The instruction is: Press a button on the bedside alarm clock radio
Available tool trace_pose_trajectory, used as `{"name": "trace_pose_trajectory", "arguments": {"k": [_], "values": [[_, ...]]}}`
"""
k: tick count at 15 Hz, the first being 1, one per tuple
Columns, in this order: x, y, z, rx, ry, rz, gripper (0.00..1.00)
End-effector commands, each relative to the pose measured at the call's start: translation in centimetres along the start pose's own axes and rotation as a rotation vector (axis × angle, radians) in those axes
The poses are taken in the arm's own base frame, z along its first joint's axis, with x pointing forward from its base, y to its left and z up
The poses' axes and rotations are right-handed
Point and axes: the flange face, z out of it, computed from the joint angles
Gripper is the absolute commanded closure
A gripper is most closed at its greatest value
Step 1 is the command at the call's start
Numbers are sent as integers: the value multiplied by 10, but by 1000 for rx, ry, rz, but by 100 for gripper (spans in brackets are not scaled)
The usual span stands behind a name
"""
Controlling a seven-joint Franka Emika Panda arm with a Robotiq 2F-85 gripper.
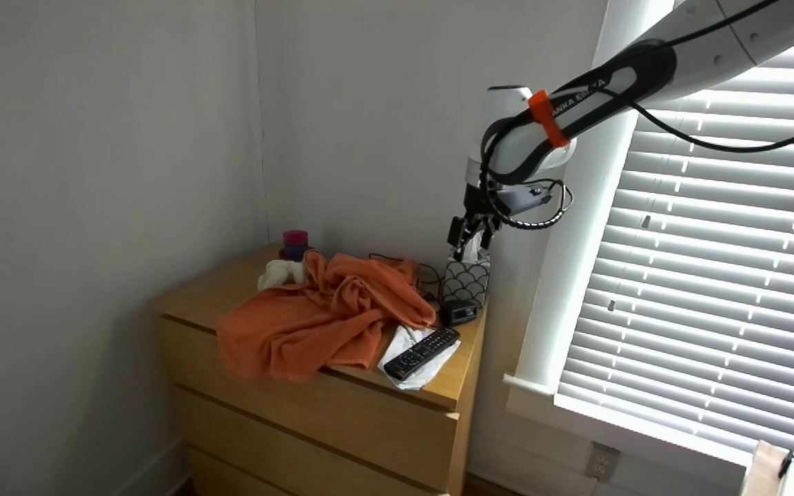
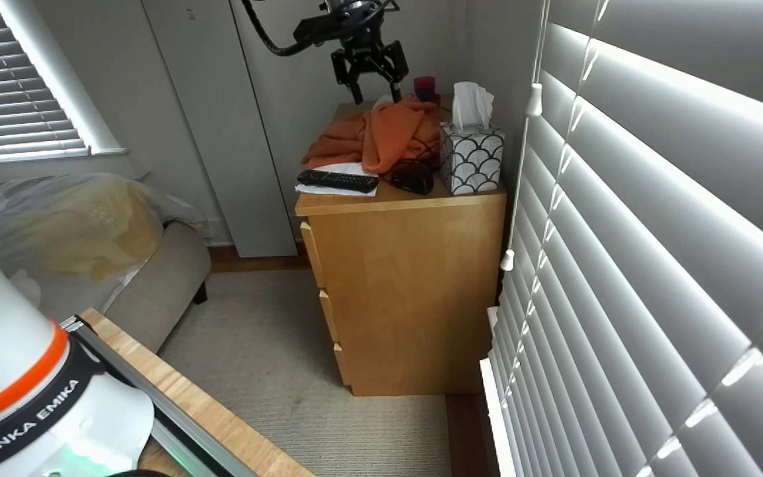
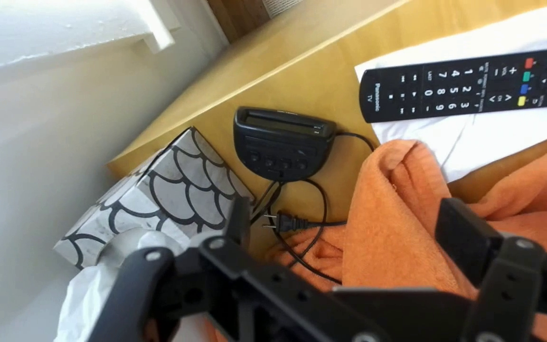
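While the black two-fingered robot gripper [image 2: 377,98] hangs above the light wooden dresser [image 2: 421,285], its jaws wide apart with nothing between them, the small black plastic clock radio [image 3: 283,142] sits untouched on the dresser top, just beside a white cardboard tissue box [image 3: 183,185] patterned with black scallops and near a crumpled orange towel [image 3: 392,228]. The clock's small round black buttons [image 3: 269,162] stand close together in a row, so a slightly misplaced touch would probably press the wrong one. Spread this wide, the fingers [image 3: 466,237] could also knock the box or catch the towel on the way down, and a hard push might slide the clock, which looks light. The wrist view shows those buttons and a loose black two-pronged plug [image 3: 290,223], but gives little sense of height; both exterior views show the gripper well above the clock, its buttons too small to make out.
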Motion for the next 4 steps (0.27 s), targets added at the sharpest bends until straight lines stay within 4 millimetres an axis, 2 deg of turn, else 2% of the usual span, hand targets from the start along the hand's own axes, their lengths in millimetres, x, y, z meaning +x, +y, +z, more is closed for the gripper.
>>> {"name": "trace_pose_trajectory", "arguments": {"k": [1, 4], "values": [[-1, 3, -2, 0, 1, 2, 0], [1, 3, -3, 0, 4, 3, 0]]}}
